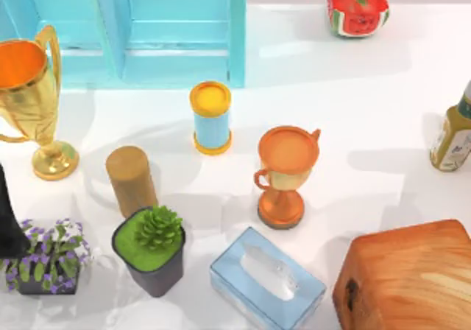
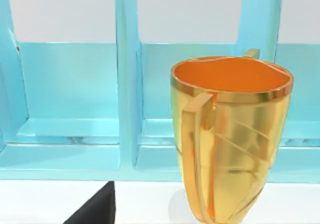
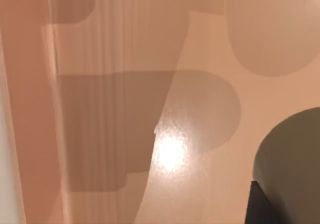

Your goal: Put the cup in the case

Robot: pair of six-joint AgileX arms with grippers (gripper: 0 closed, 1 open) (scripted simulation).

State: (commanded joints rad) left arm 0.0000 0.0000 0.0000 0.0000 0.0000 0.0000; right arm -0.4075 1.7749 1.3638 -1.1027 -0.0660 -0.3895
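Left gripper (image 2: 93, 210) – grasp: cannot tell – near glossy tapered gold trophy (image 2: 230, 139), smooth teal case (image 2: 75, 84) behind

Case at the table's far left; cup not firmly identified.

Case (image 1: 176, 28): light blue and glossy, open at the front, standing upright on the white table at the far edge, left of centre in the top view. Upright dividers (image 2: 125, 84) split it into side-by-side compartments, each with a flat floor and a low front lip. The back wall is the same blue. Cup (image 3: 290, 154): possibly the rounded, matte dark grey form at the right wrist view's edge. It is cut off by the frame, so its pose and what it rests on cannot be told.
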